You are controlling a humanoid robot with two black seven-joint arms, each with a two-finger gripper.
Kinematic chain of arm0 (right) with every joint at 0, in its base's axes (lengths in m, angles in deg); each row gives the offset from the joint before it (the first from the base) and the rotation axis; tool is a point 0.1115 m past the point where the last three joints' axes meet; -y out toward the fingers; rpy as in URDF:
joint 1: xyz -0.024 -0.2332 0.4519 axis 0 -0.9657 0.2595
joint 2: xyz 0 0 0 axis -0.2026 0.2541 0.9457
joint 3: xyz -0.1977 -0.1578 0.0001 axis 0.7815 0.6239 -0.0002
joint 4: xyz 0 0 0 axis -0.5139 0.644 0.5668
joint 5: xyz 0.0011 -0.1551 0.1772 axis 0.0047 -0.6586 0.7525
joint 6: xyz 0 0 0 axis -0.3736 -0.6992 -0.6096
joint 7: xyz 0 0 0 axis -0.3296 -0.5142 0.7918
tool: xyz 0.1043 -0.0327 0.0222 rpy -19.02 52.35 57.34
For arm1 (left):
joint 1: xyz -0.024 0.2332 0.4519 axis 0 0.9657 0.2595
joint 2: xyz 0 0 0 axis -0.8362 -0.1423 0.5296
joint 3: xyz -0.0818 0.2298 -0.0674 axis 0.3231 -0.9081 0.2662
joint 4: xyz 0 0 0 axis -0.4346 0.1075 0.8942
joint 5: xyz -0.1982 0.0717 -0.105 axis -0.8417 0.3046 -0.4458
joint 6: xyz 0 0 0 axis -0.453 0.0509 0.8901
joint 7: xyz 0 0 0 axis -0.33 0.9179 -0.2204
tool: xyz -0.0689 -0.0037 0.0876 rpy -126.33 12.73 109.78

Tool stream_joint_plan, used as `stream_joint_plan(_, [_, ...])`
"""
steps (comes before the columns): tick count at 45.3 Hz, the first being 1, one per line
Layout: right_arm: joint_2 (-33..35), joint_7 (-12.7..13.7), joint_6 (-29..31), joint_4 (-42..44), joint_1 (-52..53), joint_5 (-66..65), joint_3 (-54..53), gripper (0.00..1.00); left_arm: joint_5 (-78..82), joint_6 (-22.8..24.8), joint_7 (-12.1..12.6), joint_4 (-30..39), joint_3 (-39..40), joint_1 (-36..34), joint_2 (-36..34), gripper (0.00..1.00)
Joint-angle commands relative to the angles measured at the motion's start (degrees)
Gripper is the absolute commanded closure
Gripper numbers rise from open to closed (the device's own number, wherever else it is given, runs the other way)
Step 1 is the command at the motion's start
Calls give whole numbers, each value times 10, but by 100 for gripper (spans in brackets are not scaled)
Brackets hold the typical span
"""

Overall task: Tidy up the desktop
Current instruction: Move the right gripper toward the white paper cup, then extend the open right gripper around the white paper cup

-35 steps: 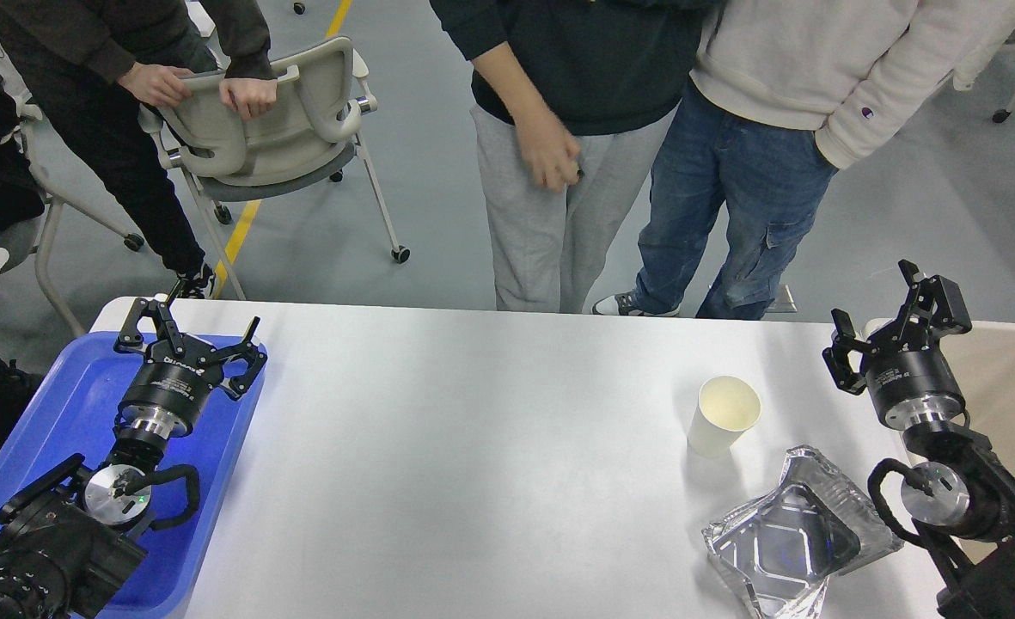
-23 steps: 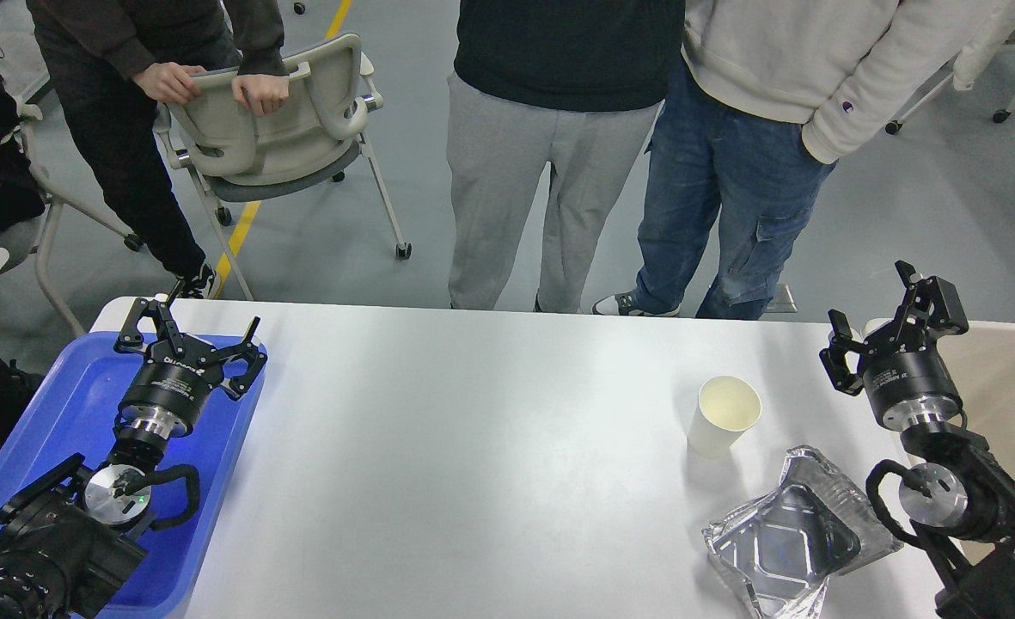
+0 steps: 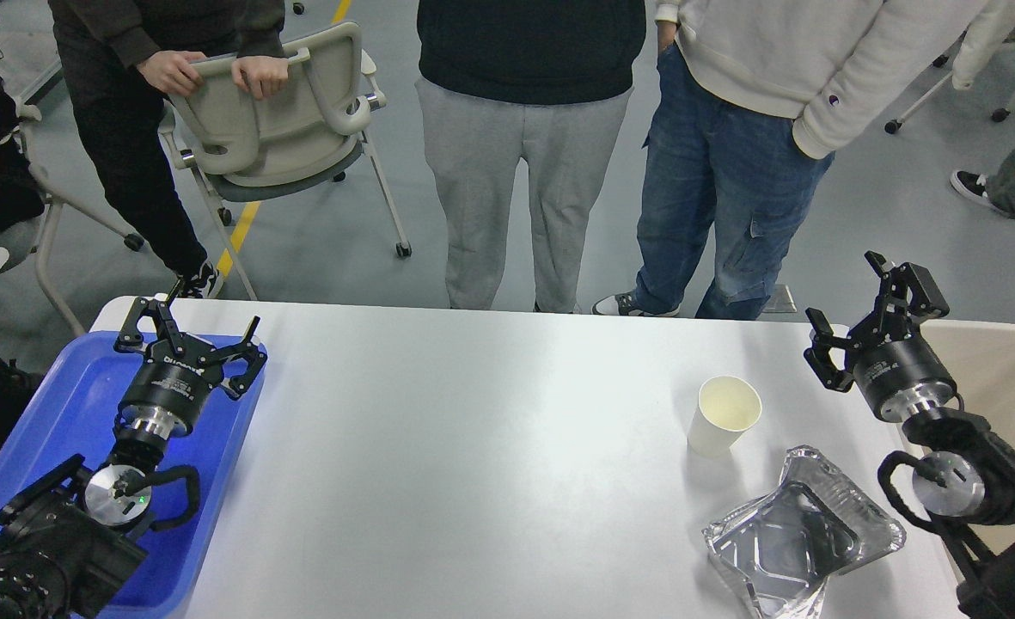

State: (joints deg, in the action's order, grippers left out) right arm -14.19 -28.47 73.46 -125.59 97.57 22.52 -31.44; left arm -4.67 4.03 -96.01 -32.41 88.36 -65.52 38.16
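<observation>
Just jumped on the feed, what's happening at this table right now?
Nothing is being held. The left hand hangs open over the blue tray at the left end of the desktop. The right hand is open too, above the right edge next to the beige bin. A paper cup stands upright on the desktop, with a crumpled foil container just in front of it, both untouched. Three people stand watching behind the table.
</observation>
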Motion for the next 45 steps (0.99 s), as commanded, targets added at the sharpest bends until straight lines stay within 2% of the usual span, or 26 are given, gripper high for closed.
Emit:
stream_joint_plan(1, [133,31,21,-102,29,-93,143,0,0,0,0,0,0,0,0,0])
stream_joint_plan(6, [178,27,20,-116,57,-226,184,0,0,0,0,0,0,0,0,0])
stream_joint_plan(15, [190,28,28,-124,85,-398,218,0,0,0,0,0,0,0,0,0])
stream_joint_plan(20, [197,27,40,-124,129,-463,302,0,0,0,0,0,0,0,0,0])
stream_joint_plan(24, [197,31,28,-121,196,-542,417,0,0,0,0,0,0,-1,0,0])
stream_joint_plan(35, [192,34,6,-47,282,-570,529,0,1,0,0,0,0,-1,0,0])
stream_joint_plan(40, [192,34,-26,-35,307,-584,573,0,1,0,0,0,0,-1,0,0])
stream_joint_plan(45, [189,34,-33,-16,324,-584,616,0,1,0,0,0,0,-1,0,0])
